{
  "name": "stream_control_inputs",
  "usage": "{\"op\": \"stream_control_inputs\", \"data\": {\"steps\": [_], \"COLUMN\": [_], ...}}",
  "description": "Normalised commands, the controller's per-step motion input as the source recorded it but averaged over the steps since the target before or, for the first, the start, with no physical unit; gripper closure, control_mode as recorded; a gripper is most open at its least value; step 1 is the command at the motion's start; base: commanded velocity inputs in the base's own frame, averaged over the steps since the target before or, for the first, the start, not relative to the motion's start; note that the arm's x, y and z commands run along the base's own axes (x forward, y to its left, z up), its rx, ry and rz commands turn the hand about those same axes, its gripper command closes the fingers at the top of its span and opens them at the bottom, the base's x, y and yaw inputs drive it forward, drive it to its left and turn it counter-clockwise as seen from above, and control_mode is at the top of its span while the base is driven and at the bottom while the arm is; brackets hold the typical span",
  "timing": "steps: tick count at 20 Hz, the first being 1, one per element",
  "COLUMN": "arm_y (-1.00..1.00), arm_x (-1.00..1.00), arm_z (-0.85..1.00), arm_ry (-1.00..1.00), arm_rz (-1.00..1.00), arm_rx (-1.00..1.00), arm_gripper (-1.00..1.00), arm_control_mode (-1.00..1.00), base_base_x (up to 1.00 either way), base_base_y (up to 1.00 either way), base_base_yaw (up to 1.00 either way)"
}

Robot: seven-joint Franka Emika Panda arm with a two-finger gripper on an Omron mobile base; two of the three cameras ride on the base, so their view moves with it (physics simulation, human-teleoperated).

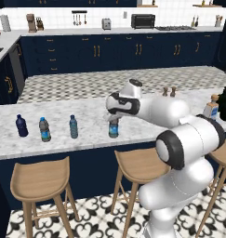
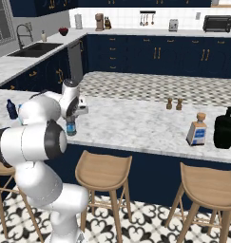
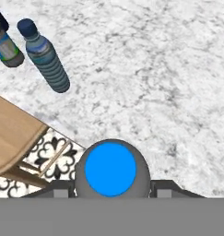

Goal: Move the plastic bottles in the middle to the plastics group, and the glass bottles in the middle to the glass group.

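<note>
Plastic, light and slippery, the water bottle (image 3: 110, 169) sat clamped just below its blue cap in the claw (image 3: 110, 189).

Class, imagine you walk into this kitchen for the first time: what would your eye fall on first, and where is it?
The big white robot arm reaching over the marble counter, its gripper shut on a blue-capped water bottle near the front edge. To the left stands a row of three small bottles; at the far right, a squat black bottle beside a pale stoppered one.
</note>
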Motion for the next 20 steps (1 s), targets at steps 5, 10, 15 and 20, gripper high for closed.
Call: {"op": "stream_control_inputs", "data": {"steps": [5,10,15,20], "arm_y": [0.59,0.36,0.47,0.42], "arm_x": [0.14,0.40,0.45,0.39], "arm_z": [0.00,0.00,-0.01,-0.05], "arm_ry": [-0.10,-0.09,-0.04,0.00], "arm_rz": [0.06,0.06,0.06,0.07], "arm_rx": [0.00,0.00,0.00,0.00], "arm_gripper": [1.00,1.00,1.00,1.00], "arm_control_mode": [-1.00,-1.00,-1.00,-1.00], "base_base_x": [0.00,0.00,0.00,0.00], "base_base_y": [0.00,0.00,0.00,0.00], "base_base_yaw": [0.00,0.00,0.00,0.00]}}
